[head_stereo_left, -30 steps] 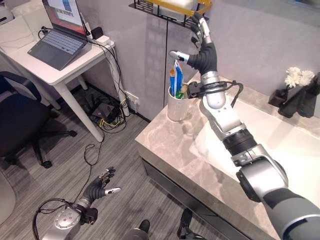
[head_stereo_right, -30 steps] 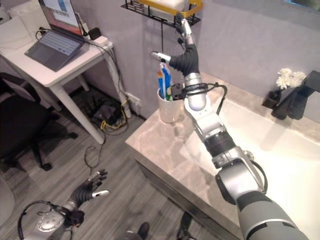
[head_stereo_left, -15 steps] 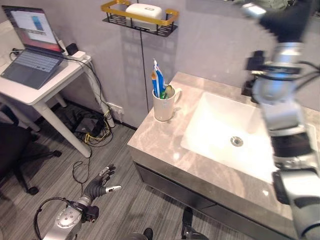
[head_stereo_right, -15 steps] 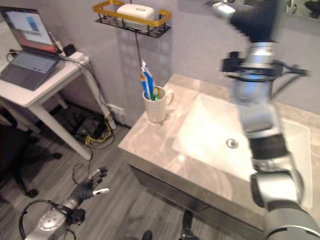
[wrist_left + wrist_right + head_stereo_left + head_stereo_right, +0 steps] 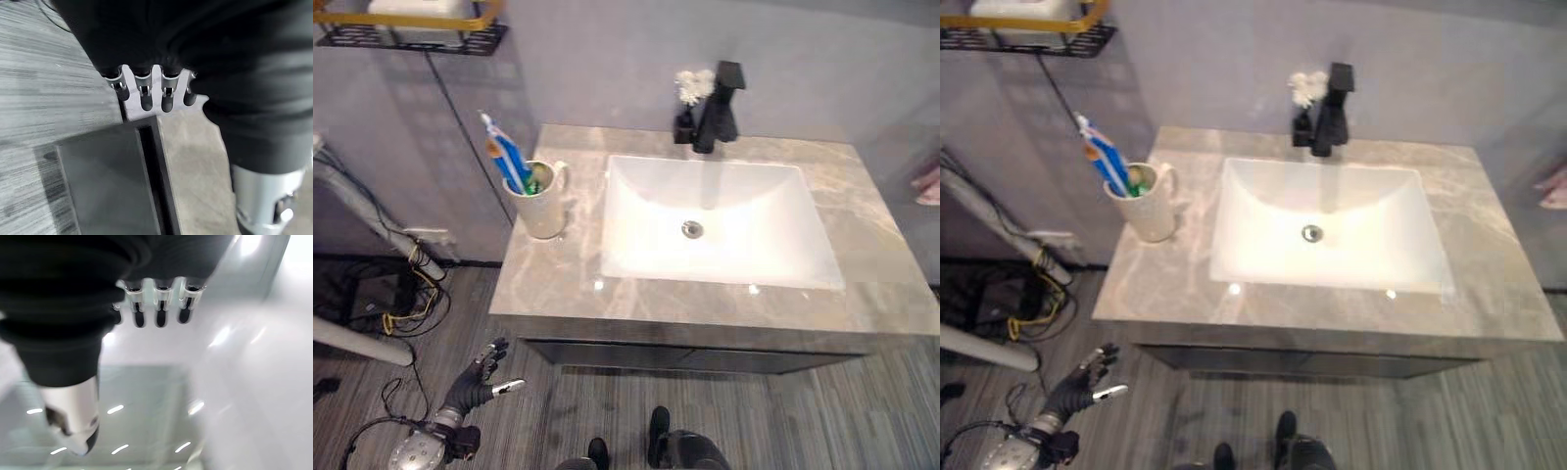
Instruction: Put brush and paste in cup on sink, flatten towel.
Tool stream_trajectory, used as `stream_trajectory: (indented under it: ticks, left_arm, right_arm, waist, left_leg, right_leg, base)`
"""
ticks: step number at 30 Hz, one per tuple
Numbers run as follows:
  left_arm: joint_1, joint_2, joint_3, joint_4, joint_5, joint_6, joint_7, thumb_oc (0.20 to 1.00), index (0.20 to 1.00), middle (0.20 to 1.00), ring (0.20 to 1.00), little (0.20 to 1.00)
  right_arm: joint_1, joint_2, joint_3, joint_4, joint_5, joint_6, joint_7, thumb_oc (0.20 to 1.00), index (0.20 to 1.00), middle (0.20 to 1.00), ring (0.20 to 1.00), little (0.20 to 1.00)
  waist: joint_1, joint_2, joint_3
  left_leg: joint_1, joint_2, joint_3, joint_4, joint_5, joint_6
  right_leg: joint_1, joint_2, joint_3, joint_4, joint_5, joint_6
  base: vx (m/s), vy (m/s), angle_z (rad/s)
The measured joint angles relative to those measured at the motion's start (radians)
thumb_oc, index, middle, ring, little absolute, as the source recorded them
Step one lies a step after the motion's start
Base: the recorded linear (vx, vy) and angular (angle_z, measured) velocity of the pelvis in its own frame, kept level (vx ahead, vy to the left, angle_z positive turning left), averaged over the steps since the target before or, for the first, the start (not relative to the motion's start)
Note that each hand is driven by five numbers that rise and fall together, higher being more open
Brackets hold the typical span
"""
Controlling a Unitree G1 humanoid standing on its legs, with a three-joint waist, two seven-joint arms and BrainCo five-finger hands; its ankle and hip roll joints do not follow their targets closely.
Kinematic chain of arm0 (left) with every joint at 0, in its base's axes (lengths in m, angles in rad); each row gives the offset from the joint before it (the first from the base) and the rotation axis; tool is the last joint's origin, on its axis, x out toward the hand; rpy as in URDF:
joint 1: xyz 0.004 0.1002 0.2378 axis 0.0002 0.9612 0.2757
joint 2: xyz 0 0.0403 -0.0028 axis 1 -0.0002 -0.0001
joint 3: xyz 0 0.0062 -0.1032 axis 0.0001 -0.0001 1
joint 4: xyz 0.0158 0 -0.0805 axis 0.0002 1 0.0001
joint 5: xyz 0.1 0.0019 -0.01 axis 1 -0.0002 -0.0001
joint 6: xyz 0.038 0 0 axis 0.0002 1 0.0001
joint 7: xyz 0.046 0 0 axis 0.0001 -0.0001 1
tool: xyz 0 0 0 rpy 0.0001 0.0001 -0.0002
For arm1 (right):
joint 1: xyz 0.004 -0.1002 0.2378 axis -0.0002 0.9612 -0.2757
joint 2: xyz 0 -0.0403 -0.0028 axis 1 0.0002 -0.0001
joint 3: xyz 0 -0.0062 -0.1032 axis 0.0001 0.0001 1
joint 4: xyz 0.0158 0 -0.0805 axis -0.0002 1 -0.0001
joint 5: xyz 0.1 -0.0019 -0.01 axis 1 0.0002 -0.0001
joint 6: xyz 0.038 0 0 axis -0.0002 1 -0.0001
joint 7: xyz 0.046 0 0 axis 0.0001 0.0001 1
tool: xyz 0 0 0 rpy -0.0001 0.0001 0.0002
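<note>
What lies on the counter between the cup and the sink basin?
Nothing: between the cup and the sink basin the marble counter is bare, as the left eye view shows.

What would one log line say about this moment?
cup: brush and paste inside, on counter beside sink | left hand: open, low over floor | right hand: open

Silver dark-tipped fingers (image 5: 145,95), blk ribbed cover (image 5: 205,44).

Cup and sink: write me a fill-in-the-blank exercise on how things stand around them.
1. The blue toothbrush stands in the ____, left of the sink.
2. The black faucet rises behind the sink, with small ____ flowers beside it.
3. The left robot hand hangs low over the ____, fingers straight.

Missing words: cup; white; floor
</note>
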Motion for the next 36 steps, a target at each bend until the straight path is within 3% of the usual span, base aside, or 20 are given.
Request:
stream_trajectory:
  ticks: [7, 8, 10, 11, 13, 14, 16, 18, 20, 22, 23, 24, 25, 26, 28, 30, 31, 33, 35, 36]
  left_arm:
    - [0.009, 0.004, -0.052, 0.008, 0.002, 0.01, 0.001, 1.0, 1.0, 1.0, 1.0, 1.0]
    - [0.003, 0.006, -0.064, 0.008, 0.003, 0.01, 0.002, 1.0, 1.0, 1.0, 1.0, 1.0]
    - [0.006, 0.01, -0.07, 0.011, 0.003, 0.008, 0.005, 1.0, 1.0, 1.0, 1.0, 1.0]
    - [-0.003, 0.01, -0.082, 0.019, 0.003, 0.009, 0.006, 1.0, 1.0, 1.0, 1.0, 1.0]
    - [-0.009, 0.008, -0.094, 0.018, 0.003, 0.009, 0.006, 1.0, 1.0, 1.0, 1.0, 1.0]
    - [0.003, 0.007, -0.099, 0.019, 0.002, 0.009, 0.007, 1.0, 1.0, 1.0, 1.0, 1.0]
    - [0.003, 0.005, -0.128, 0.02, 0.001, 0.01, 0.005, 1.0, 1.0, 1.0, 1.0, 1.0]
    - [-0.047, 0.003, -0.135, 0.018, -0.001, 0.007, 0.001, 1.0, 1.0, 1.0, 1.0, 1.0]
    - [-0.078, -0.001, -0.124, 0.009, 0.002, 0.003, -0.001, 1.0, 1.0, 1.0, 1.0, 1.0]
    - [-0.092, -0.007, -0.119, 0.013, 0.006, 0.001, 0.0, 1.0, 1.0, 1.0, 1.0, 1.0]
    - [-0.097, -0.023, -0.117, 0.013, 0.008, -0.001, 0.001, 1.0, 1.0, 1.0, 1.0, 1.0]
    - [-0.09, -0.051, -0.119, 0.009, 0.009, -0.003, 0.002, 1.0, 1.0, 1.0, 1.0, 1.0]
    - [-0.084, -0.025, -0.122, -0.021, 0.012, -0.011, -0.002, 1.0, 1.0, 1.0, 1.0, 1.0]
    - [-0.116, -0.026, -0.118, -0.011, 0.013, -0.012, -0.004, 1.0, 1.0, 1.0, 1.0, 1.0]
    - [-0.115, -0.023, -0.116, -0.002, 0.014, -0.012, -0.003, 1.0, 1.0, 1.0, 1.0, 1.0]
    - [-0.118, -0.02, -0.116, -0.002, 0.02, -0.012, -0.004, 1.0, 1.0, 1.0, 1.0, 1.0]
    - [-0.118, -0.027, -0.115, -0.001, 0.021, -0.012, -0.003, 1.0, 1.0, 1.0, 1.0, 1.0]
    - [-0.114, -0.034, -0.116, -0.002, 0.021, -0.013, -0.006, 1.0, 1.0, 1.0, 1.0, 1.0]
    - [-0.102, -0.033, -0.114, -0.015, 0.021, -0.013, -0.007, 1.0, 1.0, 1.0, 1.0, 1.0]
    - [-0.086, -0.034, -0.102, -0.048, 0.021, -0.017, -0.007, 1.0, 1.0, 1.0, 1.0, 1.0]
  right_arm:
    - [0.06, 0.253, -0.042, 0.17, 0.273, -0.026, -0.107, 1.0, 1.0, 1.0, 1.0, 1.0]
    - [0.089, 0.269, -0.036, 0.208, 0.307, -0.053, -0.107, 1.0, 1.0, 1.0, 1.0, 1.0]
    - [0.095, 0.305, -0.018, 0.357, 0.373, -0.123, -0.104, 1.0, 1.0, 1.0, 1.0, 1.0]
    - [0.097, 0.338, 0.047, 0.601, 0.523, -0.161, -0.073, 1.0, 1.0, 1.0, 1.0, 1.0]
    - [0.083, 0.355, 0.094, 0.865, 0.641, -0.149, -0.025, 1.0, 1.0, 1.0, 1.0, 1.0]
    - [0.085, 0.38, 0.123, 0.981, 0.761, -0.16, 0.027, 1.0, 1.0, 1.0, 1.0, 1.0]
    - [0.067, 0.39, 0.168, 1.135, 0.91, -0.13, 0.141, 1.0, 1.0, 1.0, 1.0, 1.0]
    - [0.031, 0.408, 0.308, 1.278, 0.986, -0.081, 0.284, 1.0, 1.0, 1.0, 1.0, 1.0]
    - [0.005, 0.452, 0.45, 1.314, 0.987, -0.046, 0.388, 1.0, 1.0, 1.0, 1.0, 1.0]
    - [-0.017, 0.505, 0.554, 1.308, 0.956, 0.0, 0.491, 1.0, 1.0, 1.0, 1.0, 1.0]
    - [-0.024, 0.51, 0.626, 1.288, 0.907, 0.004, 0.518, 1.0, 1.0, 1.0, 1.0, 1.0]
    - [-0.032, 0.498, 0.683, 1.249, 0.846, 0.014, 0.56, 1.0, 1.0, 1.0, 1.0, 1.0]
    - [-0.02, 0.508, 0.715, 1.176, 0.808, 0.016, 0.577, 1.0, 1.0, 1.0, 1.0, 1.0]
    - [-0.023, 0.52, 0.725, 1.152, 0.779, 0.015, 0.591, 1.0, 1.0, 1.0, 1.0, 1.0]
    - [-0.062, 0.546, 0.867, 1.127, 0.666, 0.015, 0.631, 1.0, 1.0, 1.0, 1.0, 1.0]
    - [-0.072, 0.558, 0.88, 1.105, 0.613, 0.015, 0.66, 1.0, 1.0, 1.0, 1.0, 1.0]
    - [-0.073, 0.563, 0.879, 1.094, 0.587, 0.015, 0.662, 1.0, 1.0, 1.0, 1.0, 1.0]
    - [-0.077, 0.562, 0.87, 1.099, 0.586, 0.015, 0.665, 1.0, 1.0, 1.0, 1.0, 1.0]
    - [-0.077, 0.554, 0.871, 1.106, 0.586, 0.016, 0.67, 1.0, 1.0, 1.0, 1.0, 1.0]
    - [-0.072, 0.549, 0.87, 1.106, 0.586, 0.016, 0.679, 1.0, 1.0, 1.0, 1.0, 1.0]
  waist:
    - [-0.015, 0.032, -0.045]
    - [-0.032, 0.057, -0.062]
    - [-0.028, 0.043, -0.079]
    - [-0.02, 0.035, -0.094]
    - [-0.002, 0.024, -0.098]
    - [0.002, 0.044, -0.09]
    - [0.004, 0.059, -0.081]
    - [0.015, 0.055, -0.043]
    - [0.039, 0.035, 0.0]
    - [0.048, 0.01, 0.024]
    - [0.057, 0.021, 0.027]
    - [0.081, 0.072, 0.025]
    - [0.06, 0.073, 0.022]
    - [0.046, 0.065, 0.049]
    - [0.059, 0.019, 0.054]
    - [0.061, 0.006, 0.055]
    - [0.06, 0.004, 0.049]
    - [0.065, 0.024, 0.03]
    - [0.071, 0.07, -0.014]
    - [0.075, 0.109, -0.037]
  left_leg:
    - [-0.016, -0.002, 0.05, 0.001, -0.001, -0.006]
    - [-0.017, 0.0, 0.053, 0.003, 0.0, -0.007]
    - [-0.015, 0.003, 0.049, -0.001, 0.002, -0.01]
    - [-0.015, 0.009, 0.05, -0.004, 0.004, -0.018]
    - [-0.015, 0.009, 0.05, -0.015, 0.011, -0.027]
    - [-0.014, 0.013, 0.052, -0.018, 0.014, -0.03]
    - [-0.02, 0.016, 0.056, -0.002, 0.016, -0.034]
    - [-0.084, 0.012, 0.046, 0.13, 0.01, -0.052]
    - [-0.168, 0.022, 0.043, 0.294, 0.005, -0.075]
    - [-0.229, 0.012, 0.034, 0.404, 0.048, -0.155]
    - [-0.239, 0.019, 0.011, 0.377, 0.08, -0.144]
    - [-0.22, 0.065, 0.008, 0.312, 0.049, -0.138]
    - [-0.212, 0.078, 0.058, 0.26, -0.024, -0.104]
    - [-0.199, 0.088, 0.079, 0.227, -0.006, -0.084]
    - [-0.158, 0.083, 0.044, 0.094, 0.029, -0.094]
    - [-0.129, 0.106, 0.009, 0.043, 0.053, -0.126]
    - [-0.087, 0.117, 0.005, 0.007, 0.058, -0.134]
    - [-0.028, 0.113, 0.017, -0.055, 0.067, -0.148]
    - [-0.007, 0.107, 0.017, -0.055, 0.076, -0.137]
    - [0.027, 0.1, 0.018, -0.05, 0.111, -0.118]
  right_leg:
    - [-0.023, 0.009, 0.042, -0.022, 0.019, -0.02]
    - [-0.023, 0.008, 0.045, -0.028, 0.018, -0.019]
    - [-0.014, 0.014, 0.045, -0.045, 0.02, -0.02]
    - [-0.016, 0.02, 0.045, -0.052, 0.018, -0.021]
    - [-0.021, 0.026, 0.046, -0.055, 0.021, -0.024]
    - [-0.016, 0.029, 0.048, -0.071, 0.028, -0.03]
    - [0.001, 0.036, 0.054, -0.095, 0.046, -0.037]
    - [0.009, 0.02, 0.053, -0.105, 0.049, -0.044]
    - [0.01, 0.014, 0.049, -0.094, 0.039, -0.058]
    - [0.03, -0.011, 0.044, -0.153, 0.035, -0.045]
    - [0.038, -0.006, 0.036, -0.161, 0.03, -0.028]
    - [-0.031, 0.028, 0.04, 0.019, -0.027, -0.088]
    - [-0.094, 0.0, 0.061, 0.209, -0.167, -0.109]
    - [-0.113, -0.009, 0.044, 0.26, -0.193, -0.115]
    - [-0.088, -0.017, 0.077, 0.178, -0.153, -0.07]
    - [-0.05, -0.015, 0.085, 0.097, -0.135, -0.043]
    - [-0.002, -0.014, 0.096, 0.001, -0.089, -0.002]
    - [0.042, -0.01, 0.092, -0.09, -0.08, 0.012]
    - [0.054, 0.009, 0.06, -0.169, -0.075, 0.012]
    - [0.049, 0.029, 0.056, -0.186, 0.018, -0.008]
  base:
    - [0.01, -0.051, -0.21]
    - [0.08, -0.116, 0.05]
    - [0.06, -0.085, 0.03]
    - [0.04, -0.091, -0.03]
    - [0.07, -0.092, -0.04]
    - [-0.03, -0.133, -0.1]
    - [-0.1, -0.117, -0.07]
    - [-0.06, -0.154, 0.11]
    - [-0.02, -0.082, 0.09]
    - [0.0, -0.001, 0.19]
    - [0.03, 0.068, -0.06]
    - [0.06, 0.102, 0.26]
    - [0.09, 0.128, 0.64]
    - [0.07, 0.087, 0.88]
    - [0.09, 0.109, 0.42]
    - [0.15, 0.158, 0.31]
    - [0.12, 0.14, 0.24]
    - [0.08, 0.124, 0.04]
    - [0.09, 0.134, -0.12]
    - [0.06, 0.098, -0.02]
